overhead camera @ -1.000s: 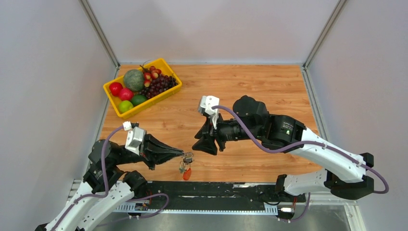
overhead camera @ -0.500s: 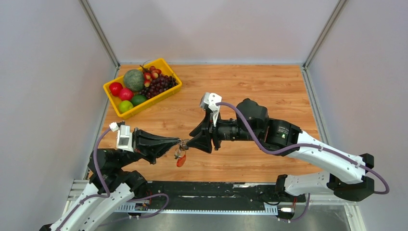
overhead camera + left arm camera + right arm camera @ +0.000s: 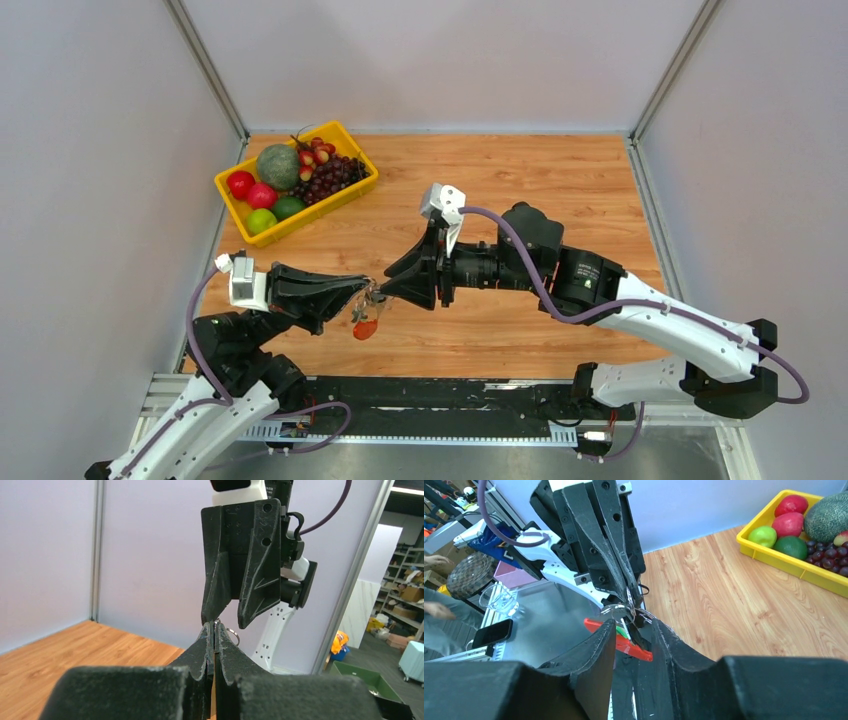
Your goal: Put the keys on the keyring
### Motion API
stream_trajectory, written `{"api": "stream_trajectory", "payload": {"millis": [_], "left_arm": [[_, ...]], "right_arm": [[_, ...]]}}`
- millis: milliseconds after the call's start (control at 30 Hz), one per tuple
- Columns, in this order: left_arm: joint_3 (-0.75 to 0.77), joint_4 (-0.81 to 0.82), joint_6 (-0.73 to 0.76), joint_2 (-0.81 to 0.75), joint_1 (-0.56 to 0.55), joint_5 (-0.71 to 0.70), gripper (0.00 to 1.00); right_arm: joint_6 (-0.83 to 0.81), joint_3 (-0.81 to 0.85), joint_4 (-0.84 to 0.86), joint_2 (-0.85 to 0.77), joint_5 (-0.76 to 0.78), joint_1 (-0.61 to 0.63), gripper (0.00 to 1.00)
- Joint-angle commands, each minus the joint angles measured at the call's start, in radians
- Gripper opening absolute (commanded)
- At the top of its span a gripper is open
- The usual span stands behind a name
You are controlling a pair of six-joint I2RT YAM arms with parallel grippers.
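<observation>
Keyring (image 3: 368, 306) is up in the air over the near edge of the surface (image 3: 560, 180), left fingers (image 3: 320, 293) pinched shut on it, red tag (image 3: 365, 328) dangling. Right fingers (image 3: 415, 280) sit slightly apart around the ring, and I can't spot a key in them. Looks like the right hand is about to take hold of the keyring, so it needs careful lining up. Fruit tray (image 3: 335, 203) is well out of the way.

Keyring (image 3: 368, 304) aloft, clear of the surface (image 3: 560, 180).
Small metal ring bunch pinched at the tips of the left hand (image 3: 359, 291). Red oblong tag (image 3: 365, 328) hangs slanted beneath, green bit (image 3: 621, 629) beside it. Key too small to make out.
</observation>
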Motion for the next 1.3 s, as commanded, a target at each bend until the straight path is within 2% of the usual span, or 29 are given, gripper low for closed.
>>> {"api": "stream_trajectory", "payload": {"millis": [0, 400, 900, 1267], "left_arm": [[-0.023, 0.138, -0.066, 0.01, -0.003, -0.039, 0.0], [-0.088, 0.282, -0.141, 0.004, -0.003, -0.108, 0.0], [-0.101, 0.339, -0.157, 0.016, -0.003, -0.143, 0.0], [-0.107, 0.353, -0.165, 0.025, -0.003, -0.144, 0.0]], "right_arm": [[-0.01, -0.001, 0.119, -0.02, -0.001, 0.009, 0.34], [-0.018, 0.007, 0.17, 0.006, 0.013, 0.013, 0.18], [-0.018, 0.016, 0.191, 0.064, -0.008, 0.029, 0.22], [-0.038, 0.017, 0.211, 0.069, 0.004, 0.039, 0.17]]}}
